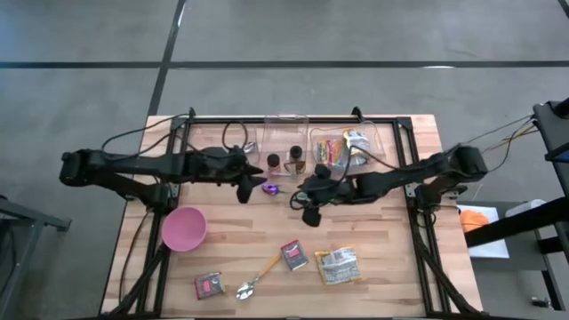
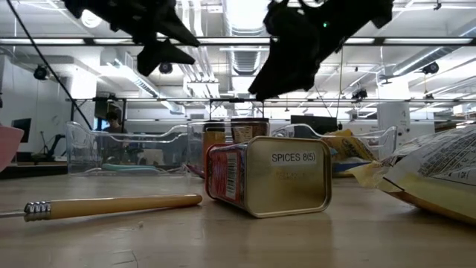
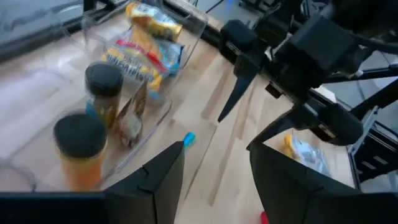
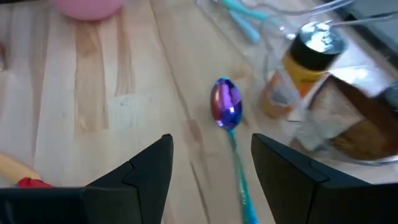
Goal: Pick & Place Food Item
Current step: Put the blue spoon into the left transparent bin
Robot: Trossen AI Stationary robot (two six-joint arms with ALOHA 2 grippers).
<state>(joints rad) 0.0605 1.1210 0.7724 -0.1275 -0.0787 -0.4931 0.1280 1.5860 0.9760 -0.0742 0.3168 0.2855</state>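
high view: several food packets already sit in the clear bins (image 1: 293, 124) at the table's far edge, a spice tin (image 1: 294, 255) and snack packet (image 1: 337, 265) wait near its front edge, left gripper (image 1: 252, 180) and right gripper (image 1: 300, 199) both open, empty.

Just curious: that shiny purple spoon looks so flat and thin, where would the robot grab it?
Probably the thin blue handle of the purple spoon, from above, fingers either side. It lies flat on the table beside the clear tray, and the rounded bowl looks slippery.

Pink bowl (image 1: 183, 228), wooden-handled spoon (image 1: 259, 277), and iridescent purple spoon (image 4: 226, 103) apart on the wooden table (image 1: 240, 231).
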